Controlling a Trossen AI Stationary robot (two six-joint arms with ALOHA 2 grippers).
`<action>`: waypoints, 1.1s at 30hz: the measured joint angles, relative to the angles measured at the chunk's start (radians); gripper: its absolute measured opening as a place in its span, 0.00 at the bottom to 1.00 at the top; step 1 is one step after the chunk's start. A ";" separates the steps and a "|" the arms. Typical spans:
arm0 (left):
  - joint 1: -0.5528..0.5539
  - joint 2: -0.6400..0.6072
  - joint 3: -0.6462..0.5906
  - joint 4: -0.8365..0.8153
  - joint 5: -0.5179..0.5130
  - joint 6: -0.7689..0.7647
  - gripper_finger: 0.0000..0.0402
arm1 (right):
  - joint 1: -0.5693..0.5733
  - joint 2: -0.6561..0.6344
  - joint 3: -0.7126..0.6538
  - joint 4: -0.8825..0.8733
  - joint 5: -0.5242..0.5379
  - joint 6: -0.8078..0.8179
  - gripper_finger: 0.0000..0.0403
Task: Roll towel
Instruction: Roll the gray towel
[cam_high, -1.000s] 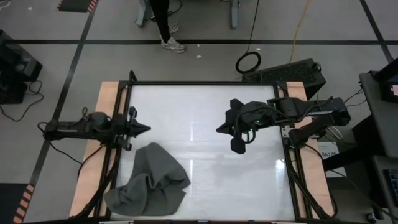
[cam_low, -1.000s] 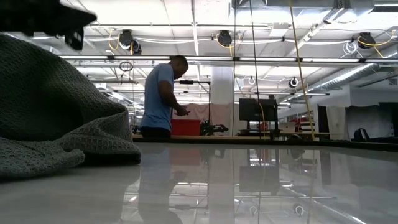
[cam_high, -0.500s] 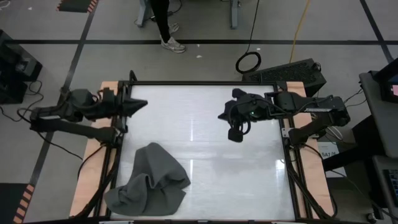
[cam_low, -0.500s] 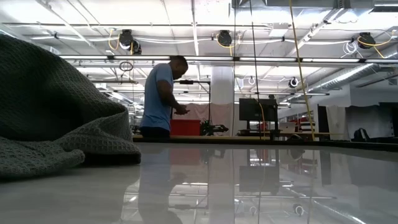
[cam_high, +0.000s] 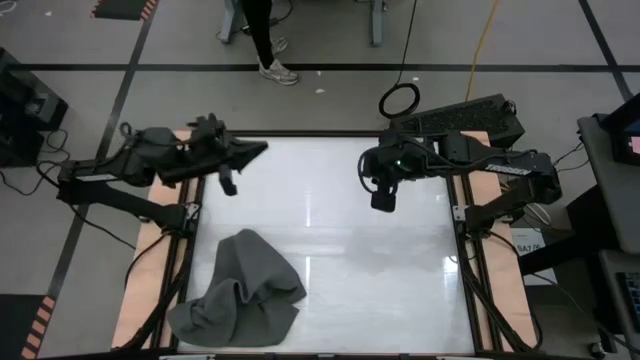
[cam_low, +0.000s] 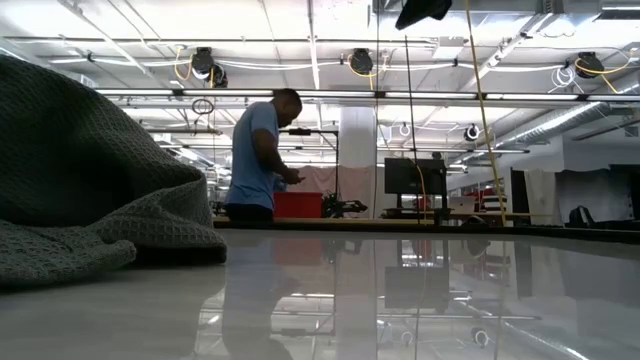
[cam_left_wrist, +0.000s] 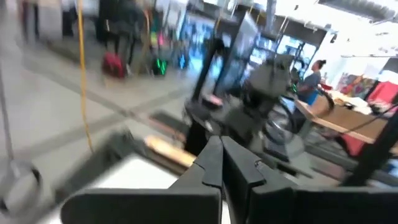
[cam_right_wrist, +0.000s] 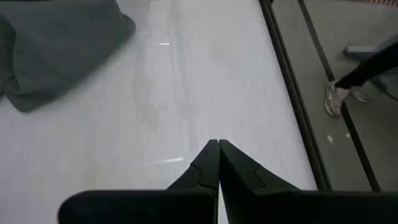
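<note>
High view: the towel (cam_high: 236, 293) lies crumpled, well apart from both grippers.
Your left gripper (cam_high: 258, 150) and right gripper (cam_right_wrist: 218, 149) are clenched on nothing.

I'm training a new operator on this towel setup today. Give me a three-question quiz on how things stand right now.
1. True or false: the towel lies flat and spread out on the table.
2. Which gripper holds the towel? A) left gripper B) right gripper C) neither
3. Fill in: seen from above, the towel sits in the table's near-____ corner.

Key: 1. False, it is crumpled in a heap. 2. C, both sets of jaws are shut on nothing, over the far part of the table. 3. Left.
</note>
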 joint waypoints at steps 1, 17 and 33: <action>0.000 0.010 0.000 -0.023 0.013 -0.057 0.01 | -0.011 0.000 0.000 -0.002 -0.032 -0.007 0.00; 0.004 0.031 0.000 -0.225 0.181 -0.244 0.01 | 0.035 0.048 -0.222 0.506 -0.308 0.582 0.00; 0.004 -0.052 0.000 -0.541 0.225 -0.191 0.01 | 0.230 0.471 -0.210 0.830 -0.385 0.903 0.04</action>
